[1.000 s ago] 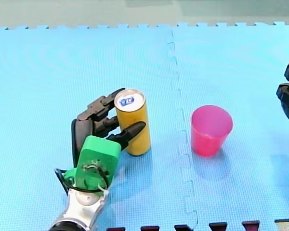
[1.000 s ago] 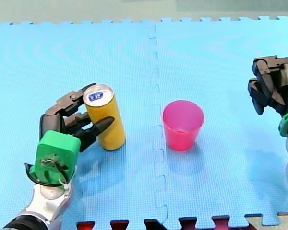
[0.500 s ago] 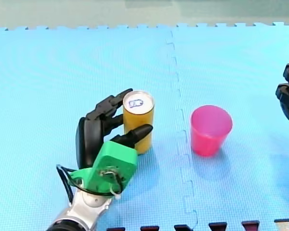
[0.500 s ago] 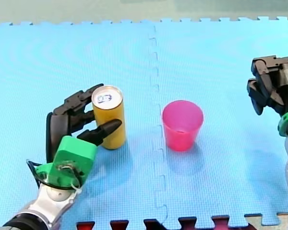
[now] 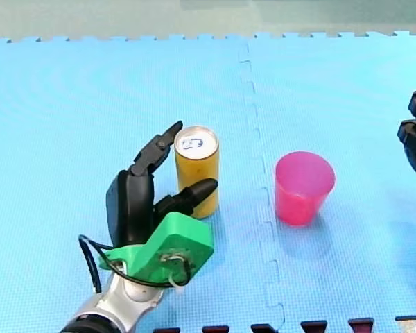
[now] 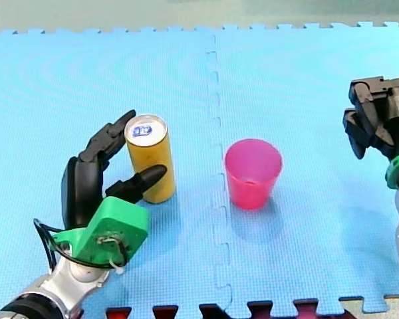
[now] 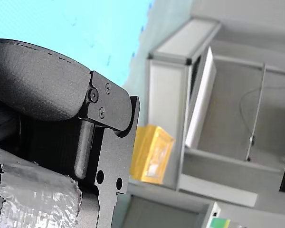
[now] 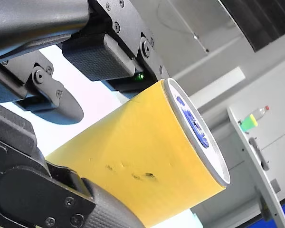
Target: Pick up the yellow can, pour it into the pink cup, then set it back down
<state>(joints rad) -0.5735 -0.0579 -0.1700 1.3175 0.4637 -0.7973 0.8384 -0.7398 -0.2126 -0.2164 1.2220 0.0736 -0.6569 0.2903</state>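
Across wide blue foam puzzle mat (image 5: 69, 90): black three-finger left hand (image 5: 135, 201) unclenched near the front; black right hand (image 6: 372, 126) closed, empty, at right edge; pink plastic cup (image 5: 304, 187) mid-mat; slim yellow metal can (image 5: 196, 170) upright left of it, touched by left thumb, straightened fingers (image 5: 154, 148) alongside.

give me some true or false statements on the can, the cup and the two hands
1. The yellow can stands upright on the blue mat. True.
2. The pink cup lies on its side. False: it stands upright, mouth up.
3. The can touches the cup. False: they stand apart.
4. The left hand is right at the can. True.
5. The right hand holds the cup. False: it holds nothing and is off by the mat's right edge.
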